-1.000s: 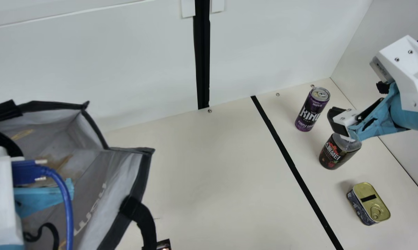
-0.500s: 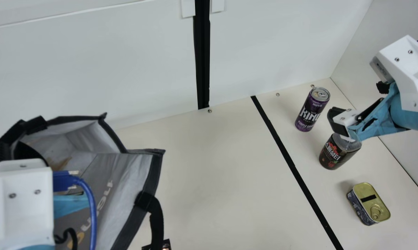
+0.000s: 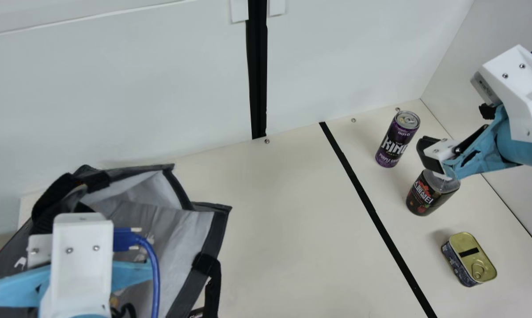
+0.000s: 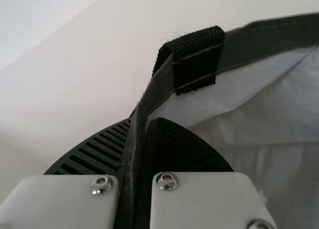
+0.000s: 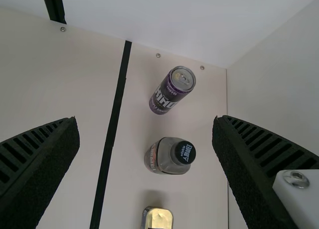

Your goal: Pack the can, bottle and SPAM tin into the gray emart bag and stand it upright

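Cream counter (image 3: pixel 283 229) against white walls (image 3: pixel 160 88), black tape line (image 3: pixel 372 207) running across the counter. Gray emart bag (image 3: pixel 186 234) on the left, mouth open. Left end effector (image 3: pixel 80 260) closed, bag's dark rim pinched between its fingers beside a black strap loop (image 4: pixel 197 59). Right end effector (image 3: pixel 431 157) wide open, nothing gripped, above the bottle. Right of the tape: purple can (image 3: pixel 396 139) upright nearest the back wall, capped bottle (image 3: pixel 429 194) upright next, SPAM tin (image 3: pixel 469 260) last. All three outside the bag.
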`<state>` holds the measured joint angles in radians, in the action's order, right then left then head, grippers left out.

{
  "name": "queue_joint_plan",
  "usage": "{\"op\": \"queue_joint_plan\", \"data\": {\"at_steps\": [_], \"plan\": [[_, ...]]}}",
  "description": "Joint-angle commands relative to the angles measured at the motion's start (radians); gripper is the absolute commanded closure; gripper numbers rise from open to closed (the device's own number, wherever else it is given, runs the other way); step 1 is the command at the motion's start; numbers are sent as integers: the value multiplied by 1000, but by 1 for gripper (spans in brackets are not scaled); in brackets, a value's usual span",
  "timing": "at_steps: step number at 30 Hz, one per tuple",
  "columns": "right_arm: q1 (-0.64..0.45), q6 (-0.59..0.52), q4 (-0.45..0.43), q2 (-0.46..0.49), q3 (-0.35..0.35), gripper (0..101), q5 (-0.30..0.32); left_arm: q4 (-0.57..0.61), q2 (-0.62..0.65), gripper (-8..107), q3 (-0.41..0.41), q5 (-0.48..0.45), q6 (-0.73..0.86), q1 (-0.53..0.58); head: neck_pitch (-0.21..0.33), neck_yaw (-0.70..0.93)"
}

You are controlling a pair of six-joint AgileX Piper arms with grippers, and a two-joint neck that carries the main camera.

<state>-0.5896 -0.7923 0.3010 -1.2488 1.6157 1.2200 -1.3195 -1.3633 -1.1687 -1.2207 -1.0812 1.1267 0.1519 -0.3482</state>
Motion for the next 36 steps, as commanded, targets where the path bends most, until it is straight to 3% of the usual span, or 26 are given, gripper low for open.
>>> {"op": "queue_joint_plan", "data": {"at_steps": [1, 14, 36], "plan": [[0, 0, 0, 0, 0, 6, 0, 62, -3, 107, -7, 1, 0, 11, 23, -1], [0, 0, 0, 0, 0, 6, 0, 334, -7, 107, -69, 3, 23, 51, 23, -1], [0, 0, 0, 0, 0, 6, 0, 737, -58, 107, -157, 208, 185, -152, 23, -1]]}}
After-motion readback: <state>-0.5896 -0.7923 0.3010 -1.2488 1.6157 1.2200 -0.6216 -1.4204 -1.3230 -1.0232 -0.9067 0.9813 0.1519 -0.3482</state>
